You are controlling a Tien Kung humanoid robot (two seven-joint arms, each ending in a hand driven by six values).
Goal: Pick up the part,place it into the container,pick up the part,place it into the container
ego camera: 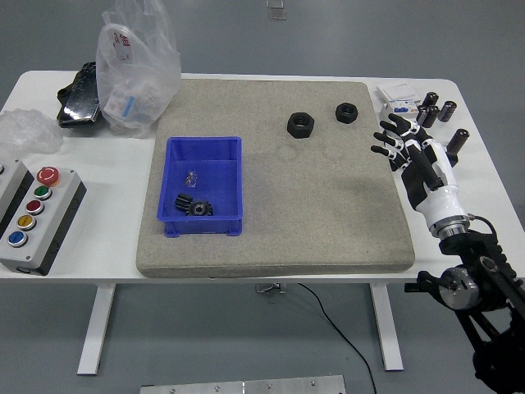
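White table [246, 269]: carrying everything listed, near edge running across the view well above its bottom.

Grey felt mat [328, 213]: lying across the table's middle, probably cushioning parts and stopping them from rolling.

Clear plastic bag [135, 66]: standing at the mat's far left corner, holding small packets, well apart from the work.

Right robot hand [410, 152]: hovering at the mat's right edge, fingers spread wide, gripping nothing; arm entering from the lower right. Pointing toward the two loose nuts, seemingly placed for a reach.

Blue container [168, 185]: sitting on the mat's left half, open side up, ready for drops. Holding a black gear [194, 205] near its front wall and a small clear item, too small for identifying.

Button box [33, 213]: resting at the table's left edge, coloured buttons facing up.

Larger black nut [301, 125]: lying flat on the mat's far right part, still awaiting pickup.

Smaller black nut [347, 112]: lying just right of it, nearer the robot hand, likeliest next target.

Black cylinders [435, 113]: standing off the mat at the far right corner.

Left robot hand: not showing.
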